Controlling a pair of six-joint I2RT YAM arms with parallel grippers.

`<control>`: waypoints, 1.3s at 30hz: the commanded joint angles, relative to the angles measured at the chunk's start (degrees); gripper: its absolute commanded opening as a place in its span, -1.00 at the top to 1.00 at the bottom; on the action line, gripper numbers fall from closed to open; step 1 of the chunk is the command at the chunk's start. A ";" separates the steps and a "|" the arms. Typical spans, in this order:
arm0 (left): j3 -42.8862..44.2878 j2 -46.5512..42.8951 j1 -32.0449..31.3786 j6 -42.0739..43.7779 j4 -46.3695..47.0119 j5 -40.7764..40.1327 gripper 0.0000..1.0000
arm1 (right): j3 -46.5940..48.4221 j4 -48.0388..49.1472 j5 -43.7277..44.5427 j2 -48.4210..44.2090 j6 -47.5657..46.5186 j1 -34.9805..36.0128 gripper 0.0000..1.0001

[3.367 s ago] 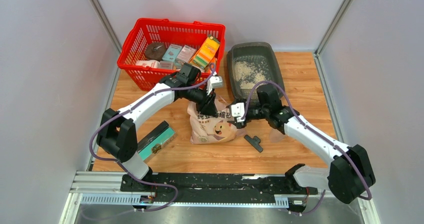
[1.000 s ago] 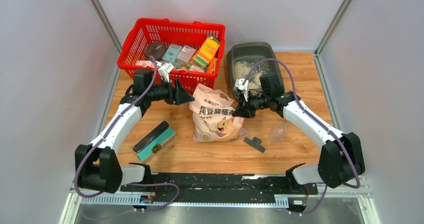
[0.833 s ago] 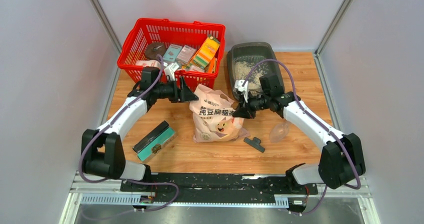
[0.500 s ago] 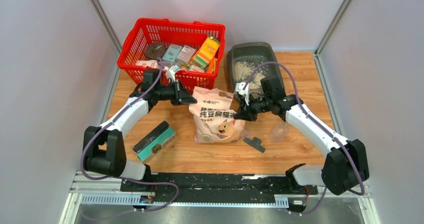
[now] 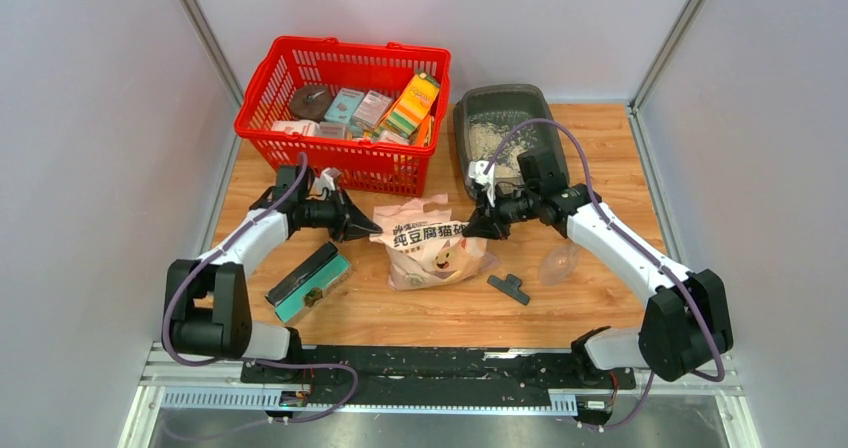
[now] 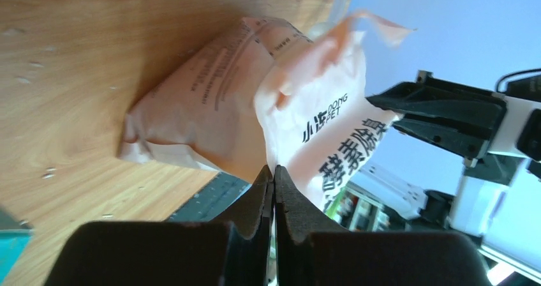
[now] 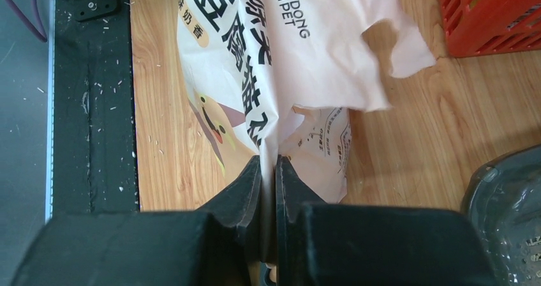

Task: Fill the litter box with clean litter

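My left tool point(image 5: 374, 232), open a moment ago, is now pressing shut at the left edge of the pinkish-beige plastic litter bag point(image 5: 432, 250); my right tool point(image 5: 476, 230) is gripping its opposite edge; lifting looks possible.

Brought the left gripper point(image 5: 374, 232) nearer, away from the red basket point(image 5: 300, 158), and closed it at the left edge of the litter bag point(image 5: 430, 246), now slumped lower.

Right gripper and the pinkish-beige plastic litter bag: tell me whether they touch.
Touching. Right wrist view shows the right gripper pinching the bag's edge between its fingers.
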 commanded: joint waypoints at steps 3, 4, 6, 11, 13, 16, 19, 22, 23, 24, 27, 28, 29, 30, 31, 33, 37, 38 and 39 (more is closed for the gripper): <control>7.99 -6.22 6.27 15.93 -6.30 -2.31 0.52 | 5.19 -1.33 -4.91 -0.24 -0.33 -0.87 1.00; 9.68 -6.40 6.38 19.21 -11.10 -0.01 0.36 | 5.19 -1.33 -4.92 -0.16 -0.42 -0.87 1.00; 14.41 -7.36 6.38 30.33 -21.80 3.95 0.13 | 5.19 -1.24 -5.09 0.02 -0.59 -0.96 1.00; 17.17 -14.72 5.33 51.20 -31.36 3.89 -0.18 | 5.81 -1.24 -5.27 0.81 -0.95 -0.96 1.00; 17.34 -17.11 0.62 60.79 -30.58 -0.32 -0.21 | 6.07 -1.16 -5.27 1.16 -1.03 -1.04 1.00; 17.69 -20.46 -9.83 73.53 -26.63 -7.52 -0.31 | 6.33 -1.07 -5.44 1.51 -0.68 -0.96 1.00; 18.04 -19.50 -16.11 83.13 -20.04 -14.48 -0.38 | 6.51 -0.98 -5.62 1.60 -0.77 -0.96 1.00; 22.25 -12.75 -19.72 87.18 -18.35 -14.05 -0.40 | 6.33 -0.98 -6.06 1.52 -0.95 -0.96 1.00; 25.66 -8.64 -20.68 88.23 -19.22 -13.09 -0.40 | 6.16 -0.98 -6.15 1.52 -0.86 -0.96 1.00; 27.26 -6.77 -21.21 90.42 -21.41 -11.08 -0.39 | 5.98 -0.98 -6.23 1.52 -0.86 -0.87 1.00; 30.43 -1.49 -23.14 92.28 -22.04 -8.87 -0.40 | 5.63 -0.46 -6.23 1.43 -0.68 -0.96 1.00; 30.87 -0.61 -23.50 92.98 -22.39 -8.34 -0.40 | 5.54 -0.28 -6.32 1.43 -0.33 -0.96 1.00; 32.01 1.32 -24.11 94.29 -23.18 -7.81 -0.39 | 5.54 -0.10 -6.32 1.43 -0.24 -0.96 1.00; 32.63 2.12 -24.73 94.83 -25.01 -7.02 -0.39 | 5.54 0.16 -6.23 1.51 -0.07 -0.96 1.00; 33.16 3.17 -25.08 95.27 -26.08 -6.49 -0.39 | 5.46 0.34 -6.23 1.34 0.11 -0.96 1.00; 33.86 5.28 -25.52 95.36 -27.75 -5.09 -0.36 | 5.37 0.69 -5.97 1.34 0.37 -0.96 1.00; 33.95 8.71 -26.49 95.01 -29.07 -5.87 -0.29 | 4.84 1.30 -5.97 1.17 1.25 -1.31 1.00; 34.74 10.37 -26.49 96.40 -30.12 -5.87 -0.23 | 4.75 1.48 -5.97 1.25 1.69 -1.57 1.00; 35.53 11.26 -26.49 97.55 -33.70 -6.40 -0.19 | 4.67 1.65 -5.97 1.17 2.21 -1.66 1.00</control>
